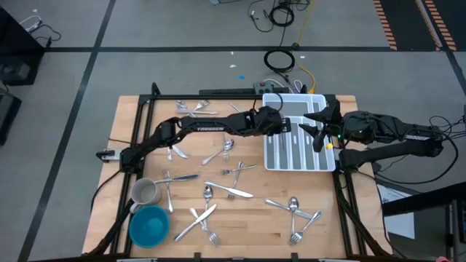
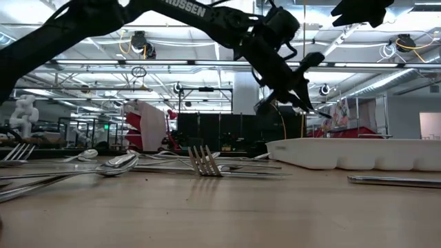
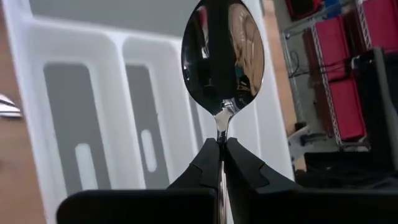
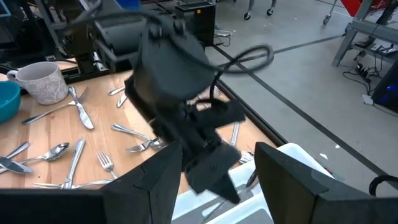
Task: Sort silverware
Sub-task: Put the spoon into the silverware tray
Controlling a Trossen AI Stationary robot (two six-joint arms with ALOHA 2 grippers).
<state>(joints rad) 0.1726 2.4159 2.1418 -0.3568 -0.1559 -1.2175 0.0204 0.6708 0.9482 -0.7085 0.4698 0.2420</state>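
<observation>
Above the white organiser tray (image 1: 326, 161), the left gripper (image 3: 221, 149) is pinching a spoon (image 3: 222, 59) by its neck, and the bowl points straight forward from the fingertips, along the tray's long compartments. Farther right, over the same tray, the right gripper (image 1: 318, 125) waits with its fingers spread and empty, so I judge the left arm is the one to lower the spoon.

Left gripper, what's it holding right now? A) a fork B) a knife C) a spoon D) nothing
C: the left gripper is shut on the neck of a spoon, bowl pointing away, over the white organiser tray.
</observation>
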